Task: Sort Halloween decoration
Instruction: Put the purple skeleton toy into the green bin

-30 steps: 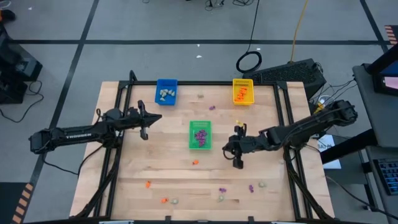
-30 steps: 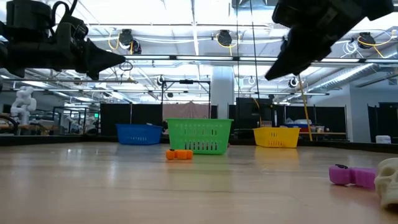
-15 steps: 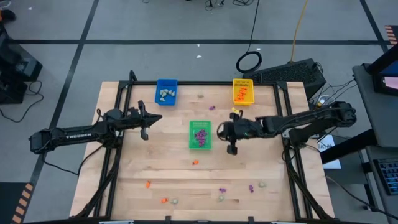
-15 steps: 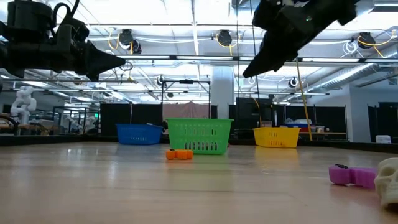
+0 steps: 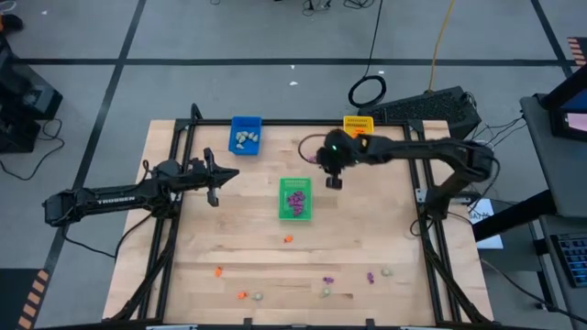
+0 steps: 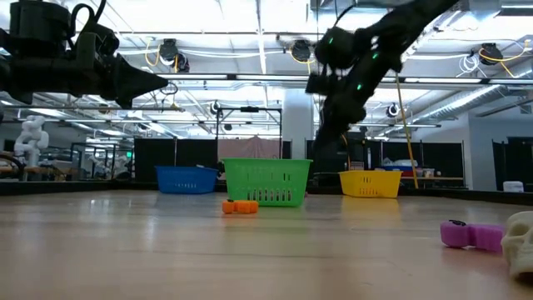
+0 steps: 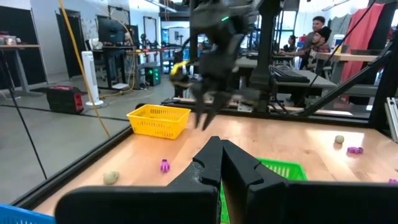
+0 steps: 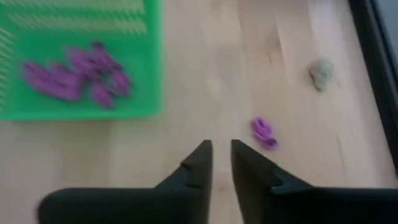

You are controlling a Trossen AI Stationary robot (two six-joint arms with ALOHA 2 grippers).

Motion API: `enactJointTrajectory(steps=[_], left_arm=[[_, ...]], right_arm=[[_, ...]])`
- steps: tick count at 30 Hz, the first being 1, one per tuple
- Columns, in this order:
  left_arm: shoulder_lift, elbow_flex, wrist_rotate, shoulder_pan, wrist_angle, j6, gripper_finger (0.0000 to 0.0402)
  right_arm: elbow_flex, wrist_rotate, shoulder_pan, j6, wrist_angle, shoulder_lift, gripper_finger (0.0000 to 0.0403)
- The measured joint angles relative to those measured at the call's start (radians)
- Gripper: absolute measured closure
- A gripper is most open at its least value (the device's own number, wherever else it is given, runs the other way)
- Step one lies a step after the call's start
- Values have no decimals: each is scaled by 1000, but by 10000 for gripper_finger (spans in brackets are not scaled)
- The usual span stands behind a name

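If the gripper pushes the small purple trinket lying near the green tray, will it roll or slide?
The purple trinket looks lumpy, so it would probably skid or tumble rather than roll. Being tiny beside the green tray, it is likely very light and might slip from between the right gripper fingers.

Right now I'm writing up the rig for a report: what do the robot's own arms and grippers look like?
Both arms are dark, slim and jointed. The left arm carries pale lettering along its forearm link. The right arm shows a small green light near its wrist. Each ends in a gripper with two dark, tapered, wedge-shaped fingers: left gripper, right gripper.

Robotics lab: taped floor, ceiling cables.
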Motion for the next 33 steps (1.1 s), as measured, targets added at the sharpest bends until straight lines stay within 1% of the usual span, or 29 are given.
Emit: enactJointTrajectory(steps=[3,5,7,11,13,16,18,24,25,28,33], left_arm=[[0,0,0,0,0,0,394],[0,0,0,0,0,0,394],[0,0,0,0,0,0,394],[0,0,0,0,0,0,394],[0,0,0,0,0,0,394],[0,0,0,0,1,0,394],[0,0,0,0,1,0,394],[0,0,-1,0,1,0,394],[0,0,-1,0,0,0,394],[0,0,-1,0,1,0,394],[0,0,0,0,0,0,394]], right_arm=[[52,1,-57,-80,-37,77,309],[83,-2,-88,-126,-31,120,280],[117,-30,-115,-157,-33,162,255],[169,-105,-151,-166,-56,244,227],[182,-127,-159,-169,-61,283,223],[210,-99,-169,-198,-63,328,224],[245,-100,-178,-207,-63,350,226],[302,-103,-208,-221,-67,360,226],[304,-110,-212,-223,-70,360,226],[304,-174,-226,-220,-107,369,227],[304,-183,-243,-200,-104,408,227]])
